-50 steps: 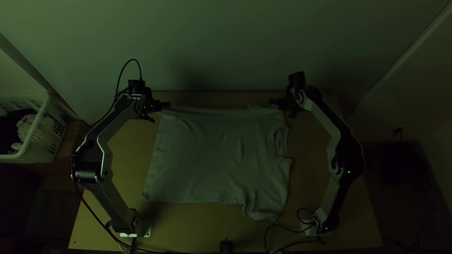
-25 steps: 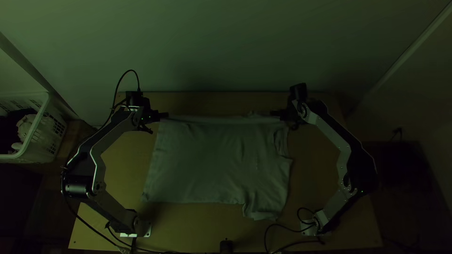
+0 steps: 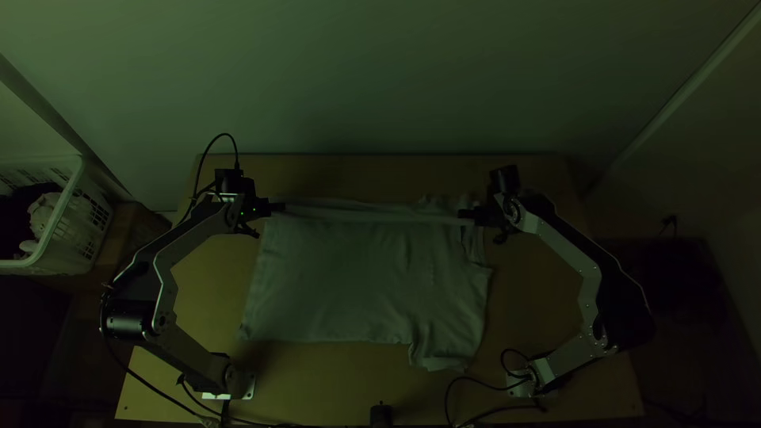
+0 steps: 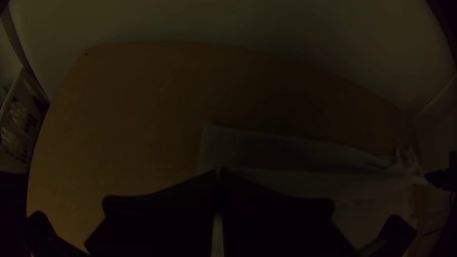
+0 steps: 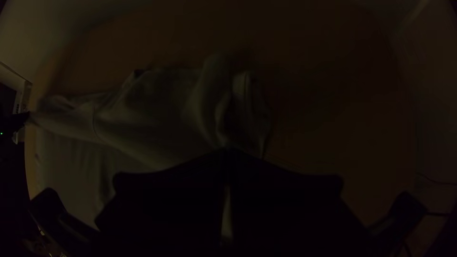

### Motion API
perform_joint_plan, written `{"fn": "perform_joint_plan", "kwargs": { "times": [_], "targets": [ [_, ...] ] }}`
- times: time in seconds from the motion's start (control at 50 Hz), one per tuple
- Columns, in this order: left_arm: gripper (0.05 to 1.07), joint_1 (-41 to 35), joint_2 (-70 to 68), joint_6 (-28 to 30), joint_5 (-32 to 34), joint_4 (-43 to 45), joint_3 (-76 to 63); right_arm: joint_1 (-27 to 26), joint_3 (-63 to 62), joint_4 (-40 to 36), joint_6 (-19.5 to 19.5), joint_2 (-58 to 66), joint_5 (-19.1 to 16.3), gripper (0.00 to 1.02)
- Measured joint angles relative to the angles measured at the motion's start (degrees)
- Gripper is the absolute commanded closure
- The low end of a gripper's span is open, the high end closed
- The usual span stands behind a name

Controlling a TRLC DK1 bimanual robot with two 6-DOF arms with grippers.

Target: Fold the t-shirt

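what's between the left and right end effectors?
A band of the t-shirt, running from the left end effector to the right end effector; the top view shows it.

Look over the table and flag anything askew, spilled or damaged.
I can make out no spill or damage. One untidy spot: at the right gripper, the t-shirt is bunched and crumpled, while most of its body lies spread. That may simply come from being gripped mid-fold.
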Motion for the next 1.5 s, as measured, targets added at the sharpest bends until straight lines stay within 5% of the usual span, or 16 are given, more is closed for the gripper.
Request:
{"fn": "perform_joint_plan", "kwargs": {
  "times": [0.22,0.26,0.38,0.48,0.62,0.88,1.28,1.5],
  "targets": [
    [1.03,0.04,0.0,0.2,0.0,1.11,-1.68,1.01,-4.13,1.25,0.0,-0.13,0.02,0.94],
    [0.92,0.09,0.0,0.2,0.0,1.2,-1.86,1.2,-4.66,1.38,0.0,-0.13,0.07,0.87],
    [0.37,0.28,0.0,0.2,0.0,1.22,-2.49,1.27,-6.51,1.62,0.0,-0.92,0.44,0.66],
    [0.11,0.44,-0.33,0.2,1.01,-0.61,-2.71,1.18,-8.33,1.6,0.0,-3.52,0.7,0.43],
    [0.1,0.79,-1.42,0.37,3.26,-6.32,-2.27,1.18,-11.54,1.51,0.24,-10.75,0.85,0.12],
    [0.1,2.27,-9.16,0.9,7.63,-9.97,-1.66,1.05,-15.19,-2.86,2.89,-23.32,0.85,0.08],
    [0.1,3.21,-19.65,7.72,8.83,-27.23,-1.57,0.52,-20.06,-15.32,8.57,-37.9,0.85,0.08],
    [0.1,3.32,-29.18,11.45,8.85,-32.63,-6.14,5.57,-25.46,-19.58,16.52,-46.25,-0.98,0.08]
  ]
}}
